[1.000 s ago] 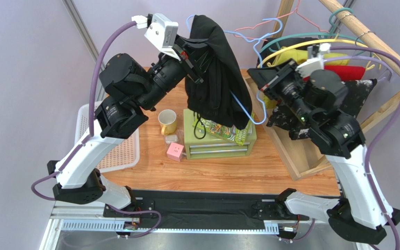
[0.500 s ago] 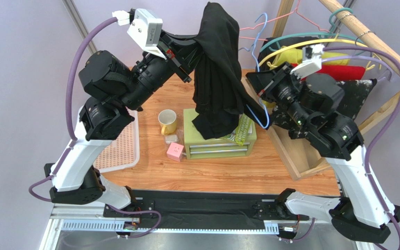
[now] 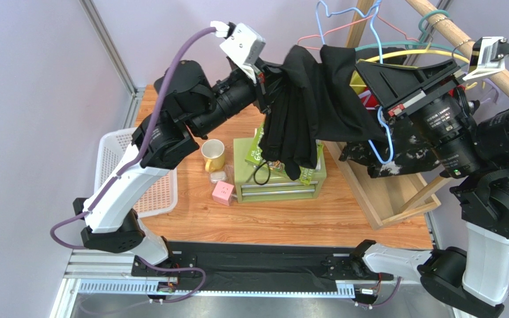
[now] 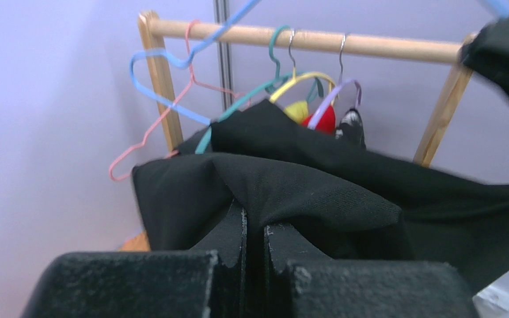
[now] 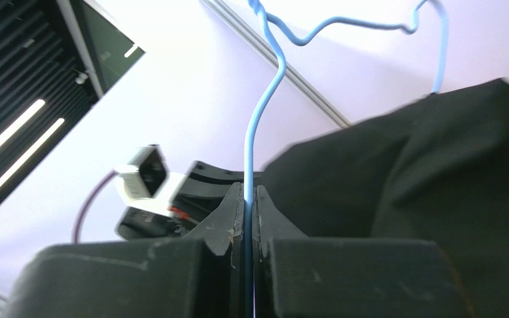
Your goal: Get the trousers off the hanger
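A pair of plain black trousers (image 3: 310,112) hangs stretched between my two grippers above the table. My left gripper (image 3: 272,76) is shut on a fold of the black cloth (image 4: 303,192). My right gripper (image 3: 378,99) is shut on the wire of the blue hanger (image 5: 257,126), which the trousers (image 5: 436,179) still drape over. The hanger's lower loop (image 3: 386,142) shows below the cloth. Red (image 4: 327,120), yellow-green (image 4: 297,109) and speckled black (image 3: 403,142) garments hang on the rack behind.
The wooden rack rail (image 3: 463,50) runs at the back right with teal, yellow and purple hangers on it. A green drawer box (image 3: 280,182), a yellow mug (image 3: 213,154) and a pink cube (image 3: 222,192) stand under the trousers. A white basket (image 3: 145,185) lies at the left.
Both grippers have moved right. The right gripper has lifted the blue hanger towards the rack, and the black trousers are now stretched sideways between the grippers instead of hanging straight down.
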Controlling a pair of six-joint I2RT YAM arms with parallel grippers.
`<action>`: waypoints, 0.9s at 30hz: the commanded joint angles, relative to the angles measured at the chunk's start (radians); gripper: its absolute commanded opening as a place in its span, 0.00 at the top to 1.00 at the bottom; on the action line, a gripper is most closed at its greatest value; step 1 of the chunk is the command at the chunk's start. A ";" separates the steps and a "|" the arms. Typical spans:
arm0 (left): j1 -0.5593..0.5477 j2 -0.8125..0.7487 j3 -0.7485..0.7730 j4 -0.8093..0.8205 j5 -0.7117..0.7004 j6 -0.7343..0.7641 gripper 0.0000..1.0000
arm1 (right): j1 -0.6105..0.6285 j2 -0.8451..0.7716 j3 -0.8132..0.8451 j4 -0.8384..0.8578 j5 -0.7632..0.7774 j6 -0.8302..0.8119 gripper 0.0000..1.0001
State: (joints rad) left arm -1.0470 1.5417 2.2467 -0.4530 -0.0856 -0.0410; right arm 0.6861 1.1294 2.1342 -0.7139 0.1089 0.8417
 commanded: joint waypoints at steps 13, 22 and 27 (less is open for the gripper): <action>0.022 -0.163 0.105 -0.239 -0.436 0.122 1.00 | 0.003 0.043 -0.005 0.116 0.017 -0.088 1.00; 0.035 -0.185 0.287 0.119 -0.508 0.542 1.00 | 0.004 0.030 -0.138 0.191 0.041 -0.153 1.00; 0.035 -0.215 0.274 0.301 -0.483 0.653 1.00 | 0.003 0.050 -0.154 0.186 0.073 -0.184 1.00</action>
State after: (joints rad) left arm -1.0145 1.3514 2.4966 -0.4316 -0.5747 0.4320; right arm 0.6861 1.1801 1.9812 -0.6243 0.1276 0.7174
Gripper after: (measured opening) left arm 0.033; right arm 0.024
